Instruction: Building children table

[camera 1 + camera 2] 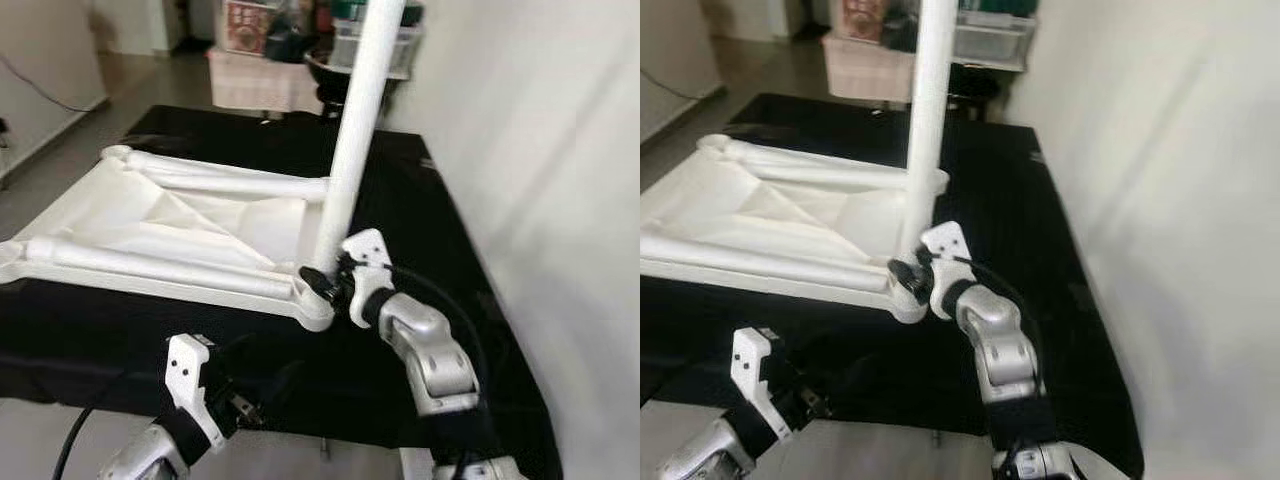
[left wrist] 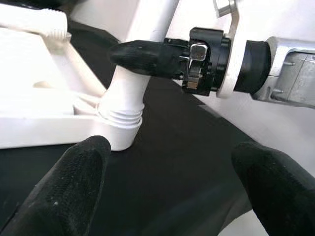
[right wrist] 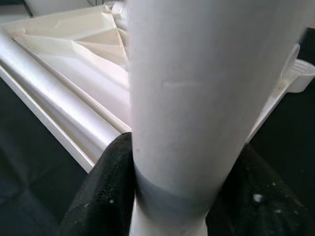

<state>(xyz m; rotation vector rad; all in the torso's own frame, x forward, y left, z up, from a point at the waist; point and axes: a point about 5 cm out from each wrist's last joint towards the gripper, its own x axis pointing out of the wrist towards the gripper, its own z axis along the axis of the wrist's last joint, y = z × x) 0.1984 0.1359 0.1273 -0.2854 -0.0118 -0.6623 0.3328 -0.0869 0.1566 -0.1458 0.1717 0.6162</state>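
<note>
A white children's table top [image 1: 190,235] lies upside down on a black cloth [image 1: 420,210]. One white leg [image 1: 355,130] stands upright in the corner socket [image 2: 120,130] nearest me. My right gripper [image 1: 322,282] is shut on the leg just above the socket, its fingers [image 3: 106,191] pressed to both sides of the tube. My left gripper [image 2: 170,191] hangs open in front of the table's near edge, pointing level toward the socket, with nothing between its fingers [image 2: 74,187]. Three more legs [image 1: 150,262] lie flat inside the top.
A white wall [image 1: 540,160] runs close along the right side. Boxes and clutter [image 1: 270,40] stand behind the cloth. Bare floor [image 1: 60,130] shows at the left.
</note>
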